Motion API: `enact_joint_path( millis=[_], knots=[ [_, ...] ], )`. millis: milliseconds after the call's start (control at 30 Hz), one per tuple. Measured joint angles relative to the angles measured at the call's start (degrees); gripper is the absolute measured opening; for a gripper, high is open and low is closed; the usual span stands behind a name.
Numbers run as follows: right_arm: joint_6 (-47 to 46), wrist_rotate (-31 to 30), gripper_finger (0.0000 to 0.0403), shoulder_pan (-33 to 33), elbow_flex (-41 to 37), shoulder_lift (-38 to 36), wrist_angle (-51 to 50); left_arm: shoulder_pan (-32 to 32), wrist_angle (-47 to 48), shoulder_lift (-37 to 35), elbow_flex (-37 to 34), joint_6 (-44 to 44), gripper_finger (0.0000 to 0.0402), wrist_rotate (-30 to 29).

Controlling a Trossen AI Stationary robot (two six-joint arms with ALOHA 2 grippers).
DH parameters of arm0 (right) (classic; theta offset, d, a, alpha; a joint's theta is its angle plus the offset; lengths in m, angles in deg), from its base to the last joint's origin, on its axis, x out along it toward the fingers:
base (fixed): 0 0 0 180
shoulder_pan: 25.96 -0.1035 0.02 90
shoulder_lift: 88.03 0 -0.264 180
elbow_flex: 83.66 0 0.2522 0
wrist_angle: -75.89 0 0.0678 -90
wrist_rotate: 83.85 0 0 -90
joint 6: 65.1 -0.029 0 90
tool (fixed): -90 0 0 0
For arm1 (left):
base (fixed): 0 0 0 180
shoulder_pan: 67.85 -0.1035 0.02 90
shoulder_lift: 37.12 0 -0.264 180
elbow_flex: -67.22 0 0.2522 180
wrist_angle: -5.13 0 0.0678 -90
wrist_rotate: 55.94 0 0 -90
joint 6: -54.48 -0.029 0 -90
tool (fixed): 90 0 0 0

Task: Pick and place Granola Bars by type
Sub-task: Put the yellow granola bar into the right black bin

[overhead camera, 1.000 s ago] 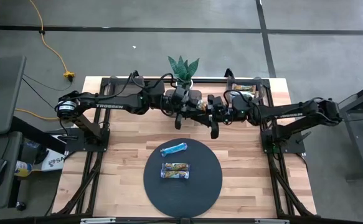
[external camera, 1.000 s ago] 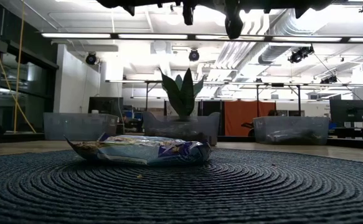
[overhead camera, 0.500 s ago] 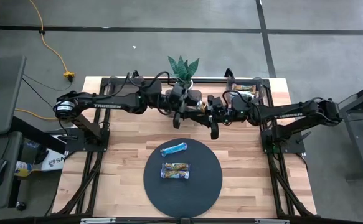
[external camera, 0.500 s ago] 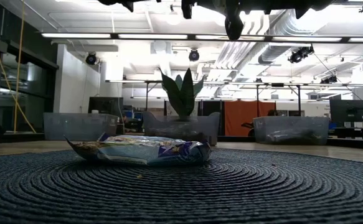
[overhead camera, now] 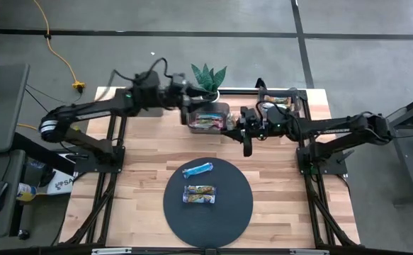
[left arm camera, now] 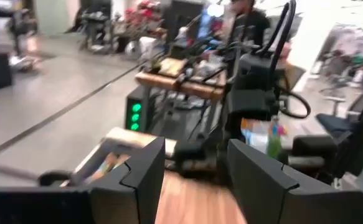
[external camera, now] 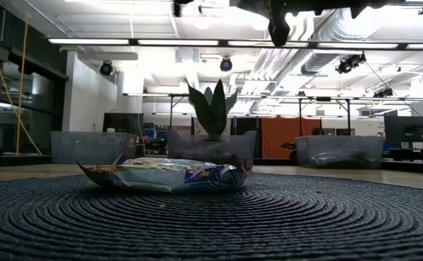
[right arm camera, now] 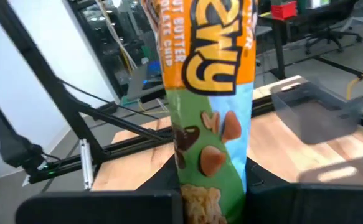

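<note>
My right gripper (overhead camera: 247, 142) hangs over the wood between the middle bin and the round mat, shut on a granola bar with an orange, green and blue wrapper (right arm camera: 209, 93). Three more granola bars lie flat on the mat: a blue one (overhead camera: 197, 168) and two silver-gold ones (overhead camera: 200, 193), the latter also in the low view (external camera: 164, 175). Several bars lie in the middle bin (overhead camera: 208, 117). My left gripper (left arm camera: 193, 180) (overhead camera: 183, 101) is open and holds nothing, raised near the plant, left of that bin. My right gripper pinches the orange-green granola bar by one end (right arm camera: 207, 186) between its two fingers (right arm camera: 145, 206). The bar runs along the fingers and sticks out well past their tips. It is lifted clear of the table.
A potted plant (overhead camera: 208, 76) stands at the far edge behind the middle bin. A clear bin with bars (overhead camera: 283, 103) sits at the far right, and another (external camera: 95, 147) at the far left. The dark round mat (overhead camera: 241, 205) fills the near middle. Bare wood flanks it.
My left arm has drawn back from over the middle bin toward the table's far left and swung up, uncovering the bin and the bars in it. My right gripper has stayed about where it was with its bar.
</note>
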Motion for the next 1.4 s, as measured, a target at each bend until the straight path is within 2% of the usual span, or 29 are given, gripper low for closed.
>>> enact_joint_path(
  millis=[233,433,533,767,967,1167,1400],
  knots=[
    [2.2,0.0,0.0038,5.7,0.0,-7.0,-9.5,-4.0,19.8,-8.3,0.0,0.2,0.0172,0.5],
    [7.5,0.0,0.0039,14.4,0.0,-13.3,-18.2,-4.2,29.4,-12.0,-1.6,0.3,0.0172,1.5],
    [8.2,0.0,0.0039,19.8,0.0,-15.7,-21.7,-4.2,28.2,-13.3,-5.0,0.6,0.0172,4.0],
    [8.8,4.0,0.0039,30.9,0.1,-17.9,-27.2,-4.2,19.6,-17.1,-15.3,4.9,0.0172,4.6],
    [13.5,1.7,0.0039,38.7,4.3,-16.8,-42.7,-4.2,10.7,-21.0,-23.1,9.3,0.0172,5.4],
    [22.5,-3.3,0.0039,45.2,12.7,-11.7,-57.6,-4.2,7.7,-24.1,-27.3,11.5,0.0172,5.5],
    [36.9,-8.8,0.0039,49.6,20.4,-0.1,-71.1,-4.2,7.6,-24.9,-28.3,11.4,0.0172,5.6]
  ],
)
